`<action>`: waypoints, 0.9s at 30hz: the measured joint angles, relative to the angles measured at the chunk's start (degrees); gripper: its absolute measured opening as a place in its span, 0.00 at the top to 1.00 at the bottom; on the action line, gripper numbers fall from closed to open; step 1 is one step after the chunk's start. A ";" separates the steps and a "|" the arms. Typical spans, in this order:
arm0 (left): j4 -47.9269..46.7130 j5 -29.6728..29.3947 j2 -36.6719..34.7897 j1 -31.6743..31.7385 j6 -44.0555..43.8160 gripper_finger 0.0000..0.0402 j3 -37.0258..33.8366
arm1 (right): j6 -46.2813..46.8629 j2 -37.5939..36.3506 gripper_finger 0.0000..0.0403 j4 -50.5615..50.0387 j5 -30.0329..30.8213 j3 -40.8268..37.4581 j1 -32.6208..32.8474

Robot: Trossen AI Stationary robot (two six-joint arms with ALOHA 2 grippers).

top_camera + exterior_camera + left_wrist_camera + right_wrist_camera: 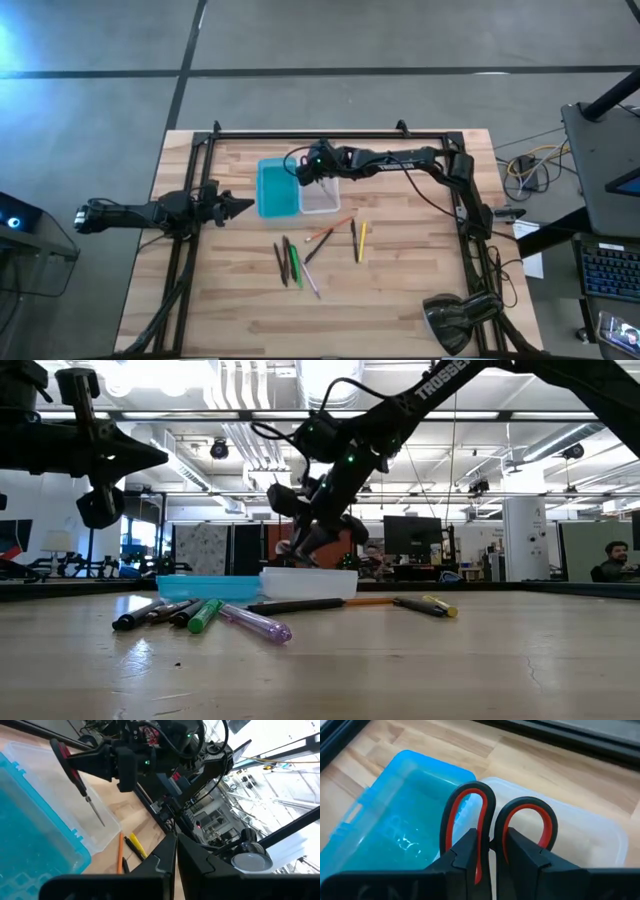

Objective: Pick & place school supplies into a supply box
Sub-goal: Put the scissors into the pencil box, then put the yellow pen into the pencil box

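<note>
Hanging in the right claw: scissors over supply box.

Wooden table, open supply box, scattered pens and pencils

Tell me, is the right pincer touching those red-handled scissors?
Touching. The right wrist view shows the right pincer with its fingers pressed on the scissors handles, above the clear tray.

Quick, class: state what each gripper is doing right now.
Left gripper: shut, holding nothing.
Right gripper: closed on the red-handled black scissors, above the clear plastic tray half.
</note>
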 joint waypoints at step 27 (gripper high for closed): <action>2.09 0.49 1.58 -0.04 -9.48 1.00 -0.02 | 5.77 -15.15 0.51 -37.01 -7.14 -3.64 7.09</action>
